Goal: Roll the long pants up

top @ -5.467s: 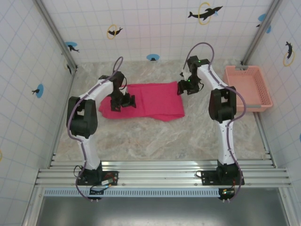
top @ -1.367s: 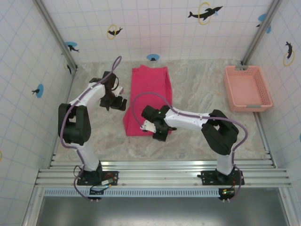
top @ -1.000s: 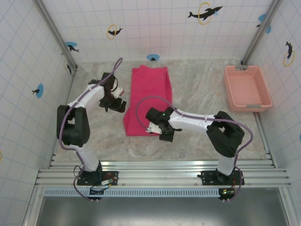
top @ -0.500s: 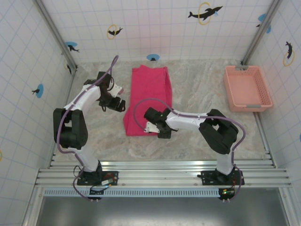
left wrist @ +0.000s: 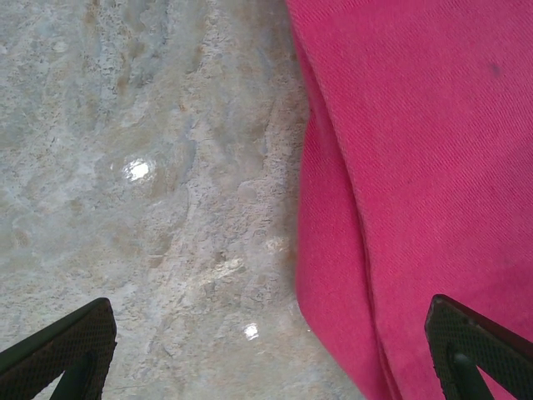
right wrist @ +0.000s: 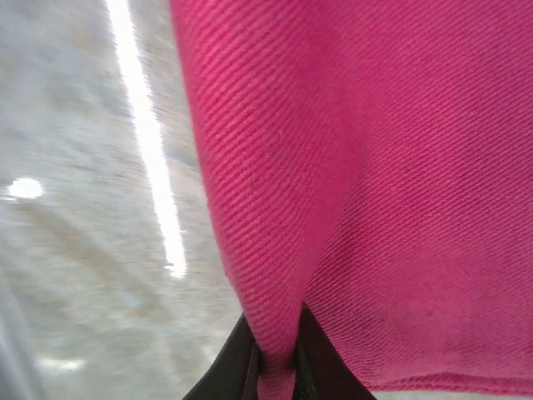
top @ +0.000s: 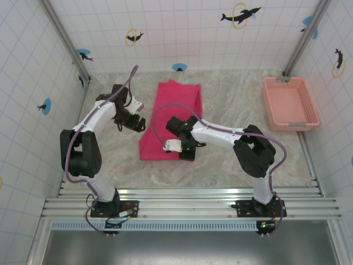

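Right wrist view: the right gripper (right wrist: 279,371) is clamped on a fold of the long pants (right wrist: 375,167), which stretch from the table's (top: 237,105) far edge toward its middle. The left gripper (left wrist: 268,350) gapes wide at their left side.

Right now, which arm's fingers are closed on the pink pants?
The right fingers: they pinch a fold of the long pants at their near edge. The left fingers stand wide open astride the cloth's side edge, holding nothing.
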